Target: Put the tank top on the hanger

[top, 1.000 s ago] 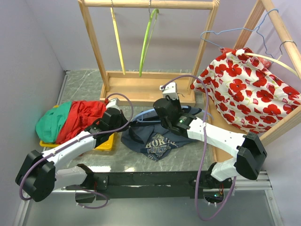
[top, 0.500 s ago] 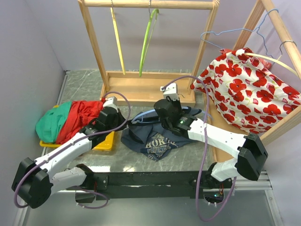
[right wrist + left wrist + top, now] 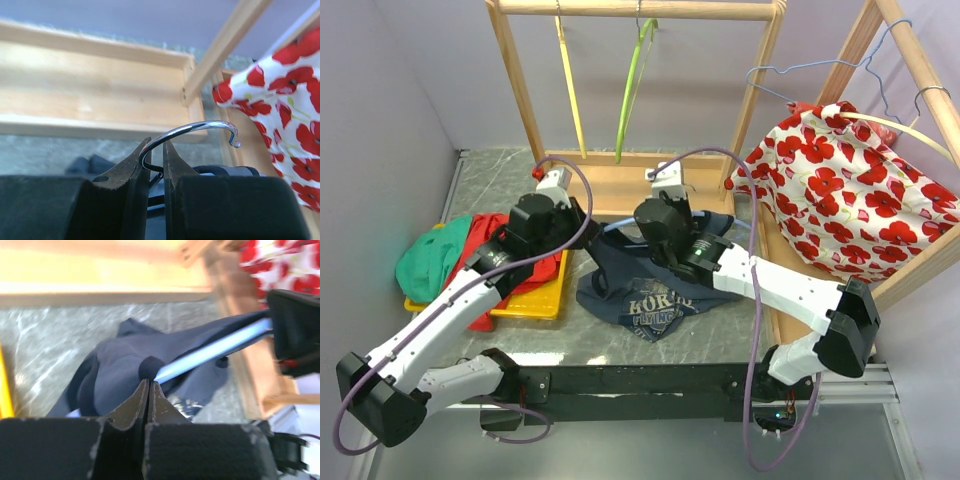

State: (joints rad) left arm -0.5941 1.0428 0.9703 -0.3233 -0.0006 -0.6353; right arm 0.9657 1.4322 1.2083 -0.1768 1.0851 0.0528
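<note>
The dark navy tank top with pale lettering hangs partly lifted off the table, its lower part still resting there. The light blue hanger runs inside its upper edge; in the left wrist view one hanger arm pokes into the navy fabric. My left gripper is shut, pinching the tank top's edge where the hanger tip enters. My right gripper is shut on the hanger's metal hook, which curves up and to the right.
A wooden rack stands just beyond both grippers, with a yellow hanger and a lime green hanger on its bar. Red and green garments lie on a yellow tray at left. A poppy-print garment hangs on the right rack.
Both arms have risen and moved toward the wooden rack, lifting the hanger and the tank top's upper edge. The left arm has risen over the red garment.
</note>
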